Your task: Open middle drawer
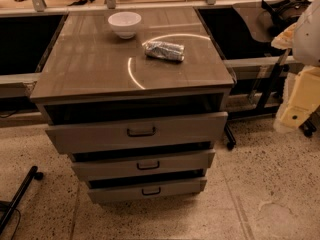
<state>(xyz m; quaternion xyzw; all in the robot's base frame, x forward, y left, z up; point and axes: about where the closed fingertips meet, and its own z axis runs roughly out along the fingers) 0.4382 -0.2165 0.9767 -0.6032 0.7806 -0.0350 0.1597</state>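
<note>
middle drawer [145, 164], bowl [124, 24] and foil packet [165, 50] above, gripper [294, 115] at right, state unclear

Only a slice of the robot shows from here, at the far right edge. Up top is a smooth, rounded white shell [310, 34], matte and unmarked. Against its left side sits a small pale-yellow piece [284, 36] with a lumpy outline. Below that is a blocky cream-yellow gripper finger [302, 96] with flat faces and softened corners. Near its lower end is a small dark round fitting [295, 118], ringed like a screw head or cap. The gripper is to be seen among these parts.
</note>
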